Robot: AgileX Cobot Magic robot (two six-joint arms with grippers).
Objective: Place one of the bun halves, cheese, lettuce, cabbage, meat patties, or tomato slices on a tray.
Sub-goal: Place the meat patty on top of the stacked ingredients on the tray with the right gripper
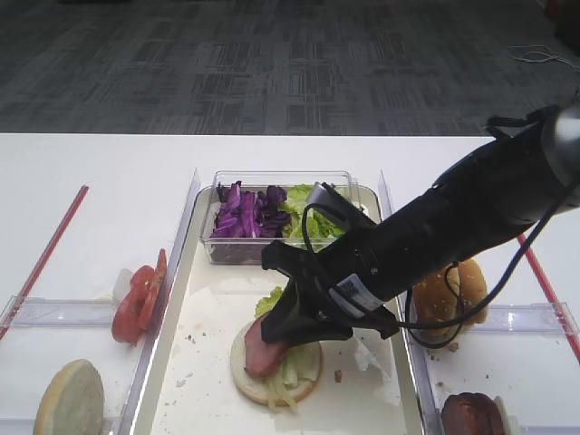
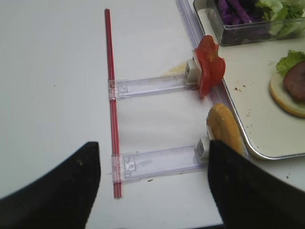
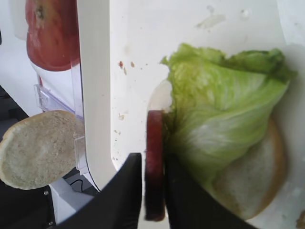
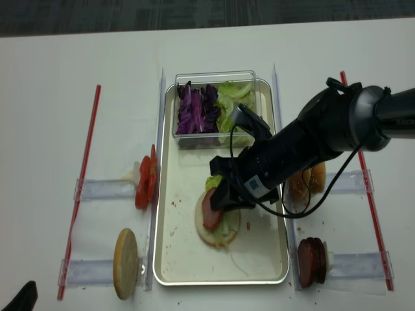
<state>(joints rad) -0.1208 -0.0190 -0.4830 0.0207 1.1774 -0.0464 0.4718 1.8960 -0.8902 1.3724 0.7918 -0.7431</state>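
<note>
We see our right tool (image 3: pixel 155 191) pinching a glossy round patty (image 3: pixel 154 162) over crinkly lettuce (image 3: pixel 224 109), seemingly touching it, in the unlined tray (image 1: pixel 186 362).

No readable text, brand, number or sign can be made out in any view. A small white label (image 1: pixel 347 292) is carried on the black right arm just behind its jaws, but its print is too small and blurred to be read. Faint pale lettering (image 4: pixel 403 120) on the arm's far segment is likewise illegible.
</note>
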